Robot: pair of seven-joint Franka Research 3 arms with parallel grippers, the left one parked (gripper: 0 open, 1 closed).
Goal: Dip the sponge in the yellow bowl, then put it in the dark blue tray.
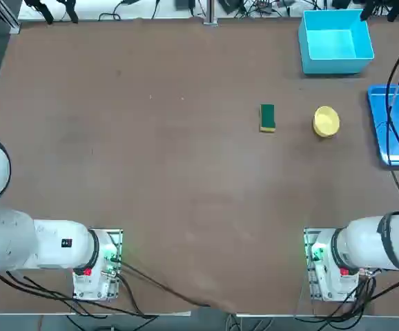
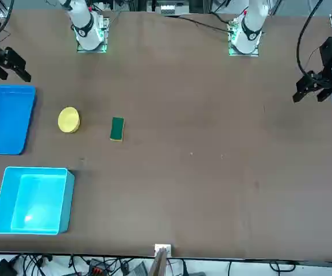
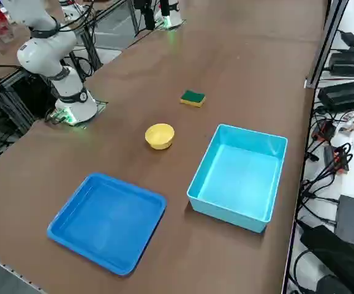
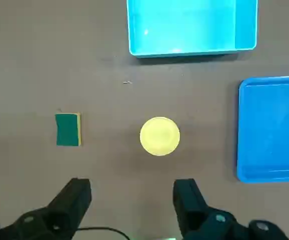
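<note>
The brown counter (image 1: 151, 172) is stretching wide under everything, and its left half is carrying nothing of my task. The light cyan square bin (image 1: 335, 41) is sitting at the far right corner, deep-walled and holding nothing. Nearer to me along the right edge, the dark blue tray (image 1: 397, 127) is lying flat with its bed bare, and my cables are crossing over it in the overhead view. The yellow bowl (image 1: 326, 121) is standing upright on the counter between the tray and the sponge, apart from both. The sponge (image 1: 267, 117) is resting green side up on the counter, just left of the bowl and not touching it. My end effector (image 4: 133, 197) is hanging high above the counter on the right side with its two fingers (image 4: 74, 197) spread well apart and gripping nothing; in my wrist view the bowl (image 4: 159, 136) is sitting just ahead of the gap between them, with the sponge (image 4: 67, 129) off to one side.
</note>
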